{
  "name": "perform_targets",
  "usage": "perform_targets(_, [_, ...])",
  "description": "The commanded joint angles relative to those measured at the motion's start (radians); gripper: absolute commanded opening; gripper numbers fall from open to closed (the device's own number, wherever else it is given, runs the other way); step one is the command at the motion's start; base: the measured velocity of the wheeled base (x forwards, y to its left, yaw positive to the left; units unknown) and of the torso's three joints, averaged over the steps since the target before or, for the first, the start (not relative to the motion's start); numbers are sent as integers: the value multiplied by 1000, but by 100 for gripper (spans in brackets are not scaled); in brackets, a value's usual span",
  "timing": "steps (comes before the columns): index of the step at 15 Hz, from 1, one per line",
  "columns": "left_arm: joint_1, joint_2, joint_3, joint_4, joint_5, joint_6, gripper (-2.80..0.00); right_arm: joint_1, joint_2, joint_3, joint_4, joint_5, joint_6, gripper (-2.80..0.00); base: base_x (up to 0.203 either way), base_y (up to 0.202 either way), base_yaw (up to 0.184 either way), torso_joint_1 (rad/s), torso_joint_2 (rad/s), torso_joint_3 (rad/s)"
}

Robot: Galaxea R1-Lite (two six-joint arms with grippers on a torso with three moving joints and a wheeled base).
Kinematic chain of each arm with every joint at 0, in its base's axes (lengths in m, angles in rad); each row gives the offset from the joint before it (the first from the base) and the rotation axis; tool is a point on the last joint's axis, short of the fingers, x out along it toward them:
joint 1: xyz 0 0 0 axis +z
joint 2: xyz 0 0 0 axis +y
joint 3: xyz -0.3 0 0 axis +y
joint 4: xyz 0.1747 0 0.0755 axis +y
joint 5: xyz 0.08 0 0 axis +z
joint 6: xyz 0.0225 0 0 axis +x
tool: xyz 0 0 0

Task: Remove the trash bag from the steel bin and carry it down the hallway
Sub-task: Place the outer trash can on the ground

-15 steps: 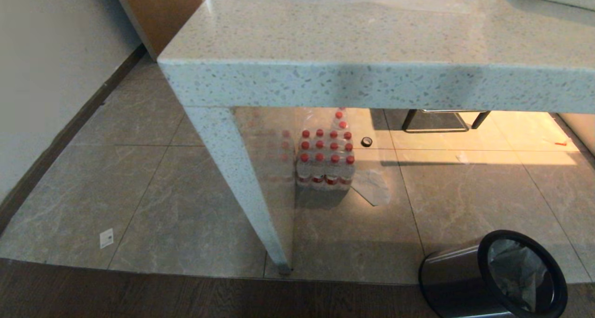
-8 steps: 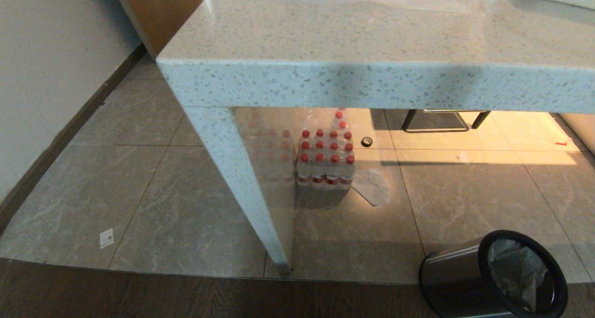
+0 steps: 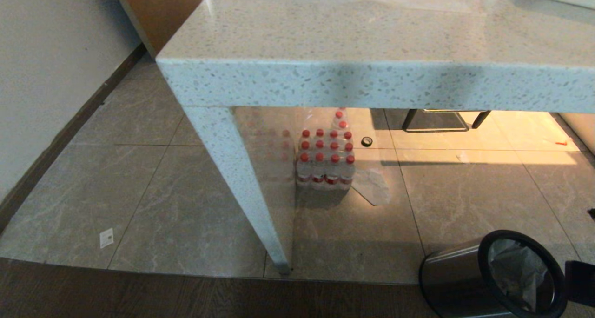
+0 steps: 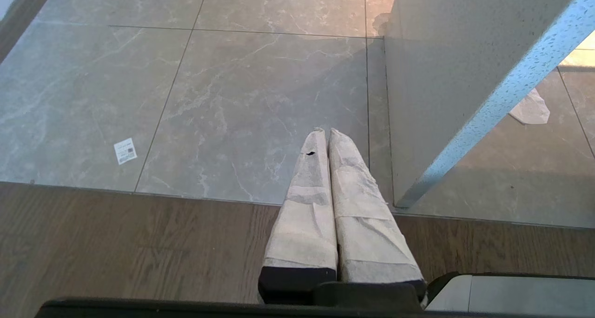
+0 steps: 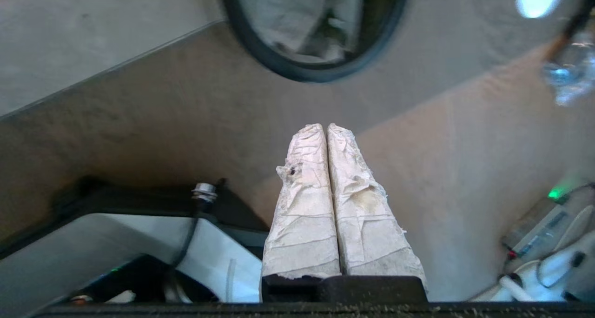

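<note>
The steel bin [image 3: 458, 281] stands on the floor at the lower right of the head view, its black-ringed mouth tilted toward me. The thin white trash bag [image 3: 516, 269] lies crumpled inside it. A black part of my right arm [image 3: 581, 283] shows at the right edge, just beside the bin's rim. In the right wrist view my right gripper [image 5: 327, 127] is shut and empty, a short way off from the bin's black ring [image 5: 320, 76], with the bag [image 5: 297, 16] showing inside. My left gripper [image 4: 327, 132] is shut, parked over the floor by the table leg.
A speckled stone table [image 3: 372, 81] fills the upper half, its leg [image 3: 241, 183] left of the bin. A pack of red-capped bottles [image 3: 325, 162] stands under it. A wall with dark skirting [image 3: 46, 76] runs along the left. My base [image 5: 116, 243] is close behind the right gripper.
A black part of my right arm has come into the head view at the right edge, beside the bin. The bin, bag and table have not moved.
</note>
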Motion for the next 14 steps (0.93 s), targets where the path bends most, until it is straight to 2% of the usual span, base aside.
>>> perform_targets(1, [0, -1, 2, 0, 0, 0, -280, -3, 92, 0, -60, 19, -3, -280, 0, 0, 0, 0, 0, 0])
perform_targets(3, [0, 0, 2, 0, 0, 0, -280, -3, 42, -4, -77, 36, -44, -280, 0, 0, 0, 0, 0, 0])
perform_targets(6, [0, 0, 2, 0, 0, 0, -280, -14, -111, 5, -68, 147, -156, -280, 0, 0, 0, 0, 0, 0])
perform_targets(7, [0, 0, 2, 0, 0, 0, -280, -24, -128, 4, -51, 160, -185, -280, 0, 0, 0, 0, 0, 0])
perform_targets(12, [0, 0, 2, 0, 0, 0, -280, -55, -159, 0, -41, 161, -283, -280, 0, 0, 0, 0, 0, 0])
perform_targets(14, [0, -1, 1, 0, 1, 0, -280, -58, -174, 1, -35, 160, -288, -280, 0, 0, 0, 0, 0, 0])
